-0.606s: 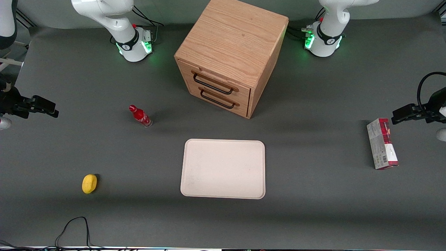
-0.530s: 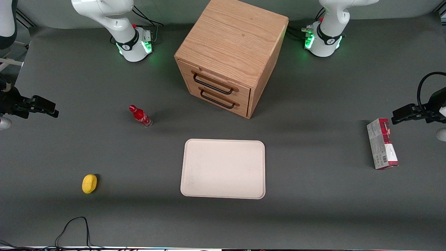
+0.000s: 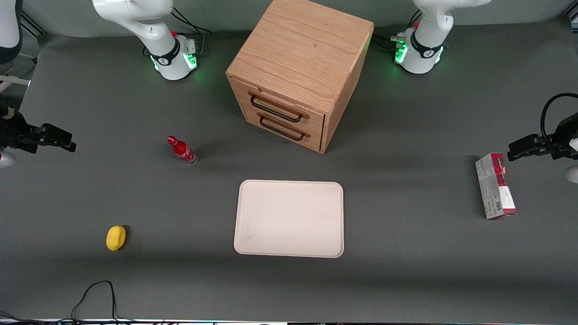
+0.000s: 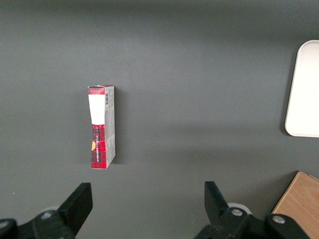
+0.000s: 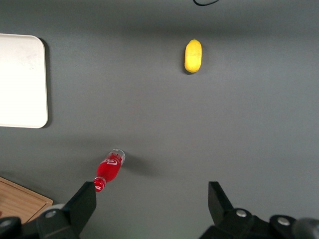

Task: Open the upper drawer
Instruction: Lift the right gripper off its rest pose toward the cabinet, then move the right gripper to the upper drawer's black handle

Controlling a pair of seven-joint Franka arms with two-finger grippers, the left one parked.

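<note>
Nothing visibly changed since the earlier frames, upper drawer (image 3: 281, 107) shut in the oak cabinet (image 3: 300, 54), bar handle running crosswise, facing the tray (image 3: 289, 219), pincer (image 3: 56, 137) spread wide, empty, above the tabletop (image 3: 406, 253), well apart from the cabinet.

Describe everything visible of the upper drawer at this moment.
The upper drawer is the higher of two light-oak fronts on the boxy oak cabinet, with a thin black bar handle. It sits shut, flush with the cabinet face. Nothing touches it; the gripper, open, hangs far off toward the working arm's end.
</note>
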